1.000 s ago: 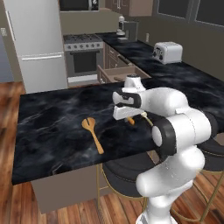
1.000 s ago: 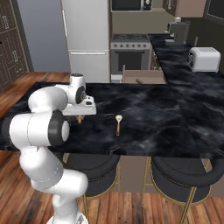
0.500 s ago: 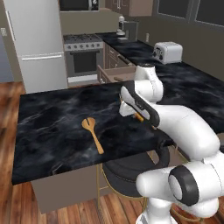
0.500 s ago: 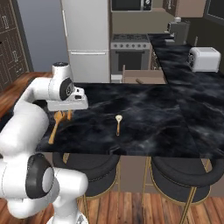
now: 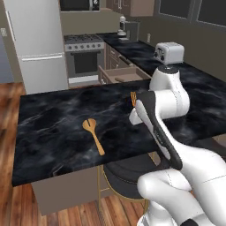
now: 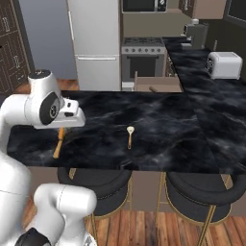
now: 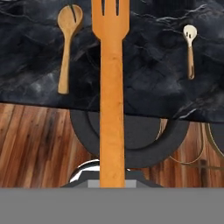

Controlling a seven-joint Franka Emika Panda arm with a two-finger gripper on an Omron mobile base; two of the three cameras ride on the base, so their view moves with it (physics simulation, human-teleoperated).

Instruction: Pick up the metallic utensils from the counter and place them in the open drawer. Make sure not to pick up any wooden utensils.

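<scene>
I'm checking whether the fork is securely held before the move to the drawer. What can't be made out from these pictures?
- Gripper fingers: in the hand view the fork runs off the bottom edge, hiding the grasp.
- Fork in the left base view: only the tines peek above the white arm.
- Open drawer: inside partly hidden behind the counter edge.
- Small utensil: hidden behind the arm in the left base view.

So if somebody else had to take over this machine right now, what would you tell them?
The tool is shut on the orange fork, which is lifted off the counter with its tines pointing away from the hand.
The small spoon lies on the counter, not yet picked up.
The wooden spoon lies on the counter too; leave it there.
The open drawer stands pulled out beyond the counter's far edge.
Done: fork grasped and raised.
Left: carry the fork to the drawer and release it, then do the same with the small spoon.
</scene>
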